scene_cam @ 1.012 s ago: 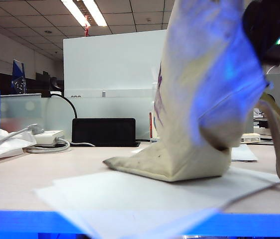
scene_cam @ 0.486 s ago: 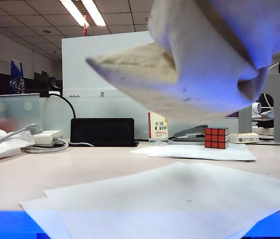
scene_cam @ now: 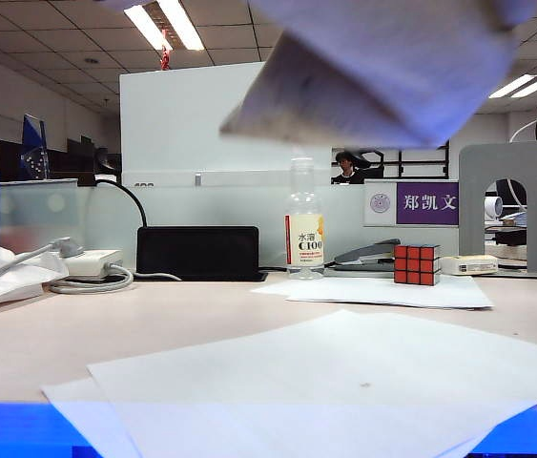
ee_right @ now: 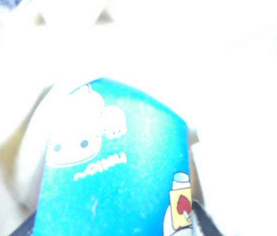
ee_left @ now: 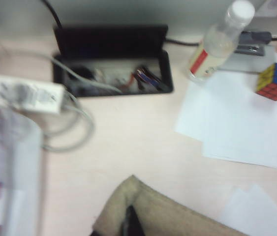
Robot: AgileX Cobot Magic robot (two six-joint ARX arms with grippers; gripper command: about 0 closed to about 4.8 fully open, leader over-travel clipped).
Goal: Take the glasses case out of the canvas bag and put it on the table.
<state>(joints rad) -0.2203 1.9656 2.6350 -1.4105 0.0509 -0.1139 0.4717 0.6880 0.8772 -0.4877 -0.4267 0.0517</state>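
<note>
The canvas bag (scene_cam: pixel 373 67) hangs in the air at the top of the exterior view, well above the table (scene_cam: pixel 201 315). My left gripper (ee_left: pixel 131 227) is shut on a beige fold of the bag (ee_left: pixel 177 216), high over the tabletop. In the right wrist view the bright-blue glasses case (ee_right: pixel 113 177) with its white cartoon print fills the space between my right gripper's (ee_right: pixel 111 227) dark fingers (ee_right: pixel 203 222), which are shut on its sides. Pale bag cloth (ee_right: pixel 236 98) surrounds the case. Neither gripper shows in the exterior view.
White paper sheets (scene_cam: pixel 344 382) lie near the blue front edge, with more (scene_cam: pixel 382 291) behind. A Rubik's cube (scene_cam: pixel 416 264), a clear bottle (scene_cam: pixel 304 224), a black box (scene_cam: pixel 199 252), a power strip (scene_cam: pixel 92 262) and a grey bookend (scene_cam: pixel 506 205) stand along the back.
The bag has risen from the table to the top of the exterior view. The bottle, cube and rear sheets that it hid now show.
</note>
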